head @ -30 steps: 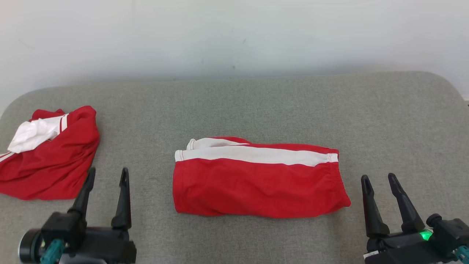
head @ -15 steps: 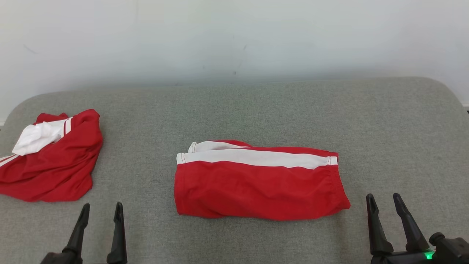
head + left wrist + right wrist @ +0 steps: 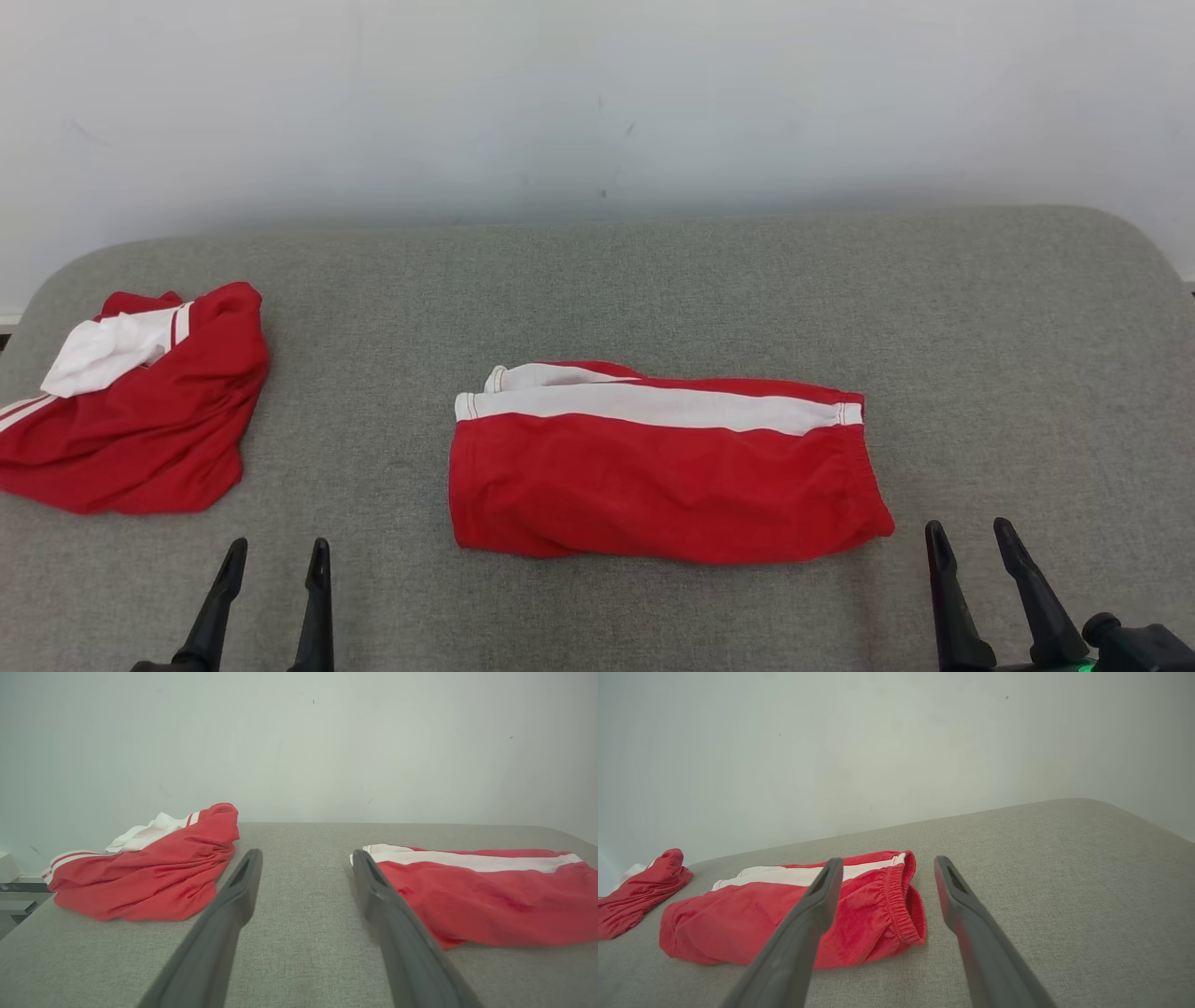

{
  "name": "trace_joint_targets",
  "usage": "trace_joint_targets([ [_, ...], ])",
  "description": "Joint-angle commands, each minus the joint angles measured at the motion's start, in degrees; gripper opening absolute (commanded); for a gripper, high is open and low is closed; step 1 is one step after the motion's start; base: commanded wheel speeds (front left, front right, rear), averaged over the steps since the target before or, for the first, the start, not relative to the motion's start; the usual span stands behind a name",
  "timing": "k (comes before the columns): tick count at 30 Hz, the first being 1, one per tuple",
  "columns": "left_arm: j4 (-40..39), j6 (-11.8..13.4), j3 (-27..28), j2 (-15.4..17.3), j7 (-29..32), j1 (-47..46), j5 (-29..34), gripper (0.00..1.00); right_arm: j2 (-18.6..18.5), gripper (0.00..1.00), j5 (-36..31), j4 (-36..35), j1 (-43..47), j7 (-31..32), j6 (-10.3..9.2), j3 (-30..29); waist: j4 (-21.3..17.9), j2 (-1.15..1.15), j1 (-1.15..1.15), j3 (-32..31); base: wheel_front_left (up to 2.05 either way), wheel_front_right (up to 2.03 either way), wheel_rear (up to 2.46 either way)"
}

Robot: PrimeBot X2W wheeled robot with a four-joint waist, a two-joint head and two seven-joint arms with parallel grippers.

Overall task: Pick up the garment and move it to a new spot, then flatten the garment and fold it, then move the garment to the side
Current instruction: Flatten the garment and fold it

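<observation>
A red garment with a white side stripe (image 3: 667,467) lies folded flat in the middle of the grey cushion; it also shows in the left wrist view (image 3: 481,896) and, with its elastic waistband at the right end, in the right wrist view (image 3: 794,914). A second red and white garment (image 3: 140,411) lies crumpled at the far left (image 3: 149,872). My left gripper (image 3: 279,551) is open and empty near the front edge, between the two garments (image 3: 307,854). My right gripper (image 3: 967,529) is open and empty just right of the folded garment's waistband (image 3: 888,861).
The grey padded surface (image 3: 653,289) has rounded corners and ends at a pale wall (image 3: 597,103) behind. Bare cushion stretches to the right of the folded garment (image 3: 1036,373) and behind it.
Both grippers have drawn back toward the bottom edge of the head view, still open. The camera has tilted up a little. Neither garment has moved on the cushion.
</observation>
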Motion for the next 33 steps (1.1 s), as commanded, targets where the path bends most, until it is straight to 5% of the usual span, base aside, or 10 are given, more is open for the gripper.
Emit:
trace_joint_targets([
  [1, -0.2, -0.3, 0.3, -0.1, 0.0, 0.6, 0.5, 1.00, -0.3, 1.00, -0.5, 0.1, 0.3, 0.0, -0.13, 0.1, 0.0, 0.00, 0.00, 0.0, 0.00, 0.00, 0.00],
  [11, 0.9, -1.4, 0.5, -1.6, 0.0, -1.8, 1.6, 1.00, -4.9, 1.00, -0.5, 3.7, -7.9, 3.6, -0.13, 2.2, 1.3, 0.00, 0.00, 1.5, 0.00, 0.00, 0.00],
  [17, 2.0, -2.2, -0.2, -2.8, 0.0, -3.9, 2.3, 1.00, -7.3, 1.00, 0.1, 15.5, -15.9, 9.5, -0.13, 3.0, 4.2, 0.00, 0.00, 3.4, 0.00, 0.00, 0.00],
  [33, 3.7, -3.3, -1.3, -4.4, 0.0, -6.5, 3.1, 1.00, -6.0, 1.00, 5.5, 40.6, -27.2, 10.4, -0.14, 8.0, 7.6, 0.00, 0.00, 5.7, 0.00, 0.00, 0.00],
])
